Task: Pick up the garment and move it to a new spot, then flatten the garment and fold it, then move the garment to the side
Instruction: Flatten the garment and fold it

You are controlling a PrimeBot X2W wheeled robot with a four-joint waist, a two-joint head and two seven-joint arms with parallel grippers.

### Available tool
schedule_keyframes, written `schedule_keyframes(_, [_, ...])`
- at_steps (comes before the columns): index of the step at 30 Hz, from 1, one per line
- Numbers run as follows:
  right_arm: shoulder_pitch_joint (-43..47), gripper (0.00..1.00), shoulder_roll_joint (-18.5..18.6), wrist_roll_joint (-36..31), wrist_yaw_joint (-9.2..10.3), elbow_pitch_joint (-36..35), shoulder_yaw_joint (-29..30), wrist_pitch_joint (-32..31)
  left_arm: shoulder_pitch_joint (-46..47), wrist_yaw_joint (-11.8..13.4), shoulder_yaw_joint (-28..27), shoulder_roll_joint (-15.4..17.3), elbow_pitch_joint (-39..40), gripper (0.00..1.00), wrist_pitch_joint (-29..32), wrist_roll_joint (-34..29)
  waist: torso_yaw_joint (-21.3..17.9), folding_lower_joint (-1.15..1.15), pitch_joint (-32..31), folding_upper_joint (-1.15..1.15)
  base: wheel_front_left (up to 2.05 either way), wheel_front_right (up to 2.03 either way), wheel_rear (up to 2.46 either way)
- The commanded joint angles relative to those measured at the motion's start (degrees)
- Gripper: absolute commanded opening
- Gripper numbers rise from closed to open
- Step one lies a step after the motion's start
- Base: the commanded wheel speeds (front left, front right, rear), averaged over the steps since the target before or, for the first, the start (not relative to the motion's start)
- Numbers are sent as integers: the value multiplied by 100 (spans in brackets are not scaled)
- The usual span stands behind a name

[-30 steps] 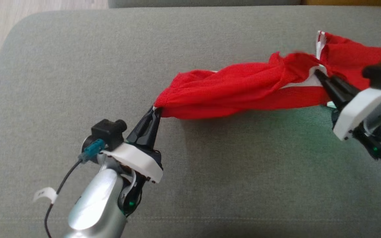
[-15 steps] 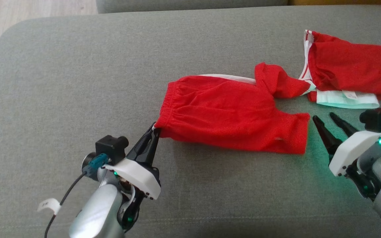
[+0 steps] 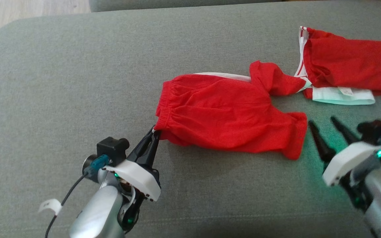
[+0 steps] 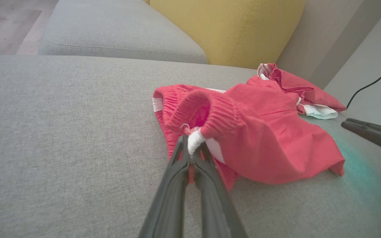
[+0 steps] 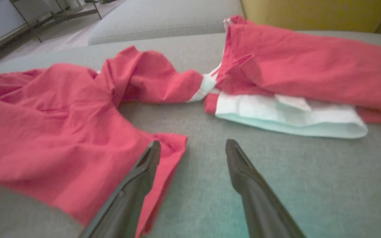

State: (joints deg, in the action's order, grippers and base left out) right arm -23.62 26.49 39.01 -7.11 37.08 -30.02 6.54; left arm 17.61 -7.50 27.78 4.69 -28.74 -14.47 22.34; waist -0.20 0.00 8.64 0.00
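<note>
Left gripper [image 3: 155, 131] clamped on garment [image 3: 223, 115] waistband corner; right gripper [image 3: 322, 120] spread wide, holding nothing.
Red garment lies crumpled on grey sofa cushion [image 3: 61, 82], right gripper just beside its leg hem.

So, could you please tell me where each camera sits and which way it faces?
Head view: from the head, down at the red garment on the grey cushion; left gripper and right gripper show.
Left wrist view: along its shut fingers, pinching the waistband.
Right wrist view: along its open fingers, toward the hem.
All share the garment.
</note>
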Motion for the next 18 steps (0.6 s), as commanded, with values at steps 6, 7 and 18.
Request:
schedule_keyframes(6, [605, 100, -232, -921, -37, -1059, 159, -32, 159, 1, -183, 70, 148, 0, -52, -23, -35, 0, 44, 0, 0, 0, 0])
schedule_keyframes(7, [644, 100, -261, -996, -37, -1188, 151, -82, 162, 1, -180, 69, 144, 0, -52, -21, -33, 0, 50, 0, 0, 0, 0])
schedule_keyframes(18, [675, 100, -237, -1764, -37, -1553, -281, -998, 261, 1, -97, 49, 92, 0, -52, 6, 166, 0, 127, 0, 0, 0, 0])
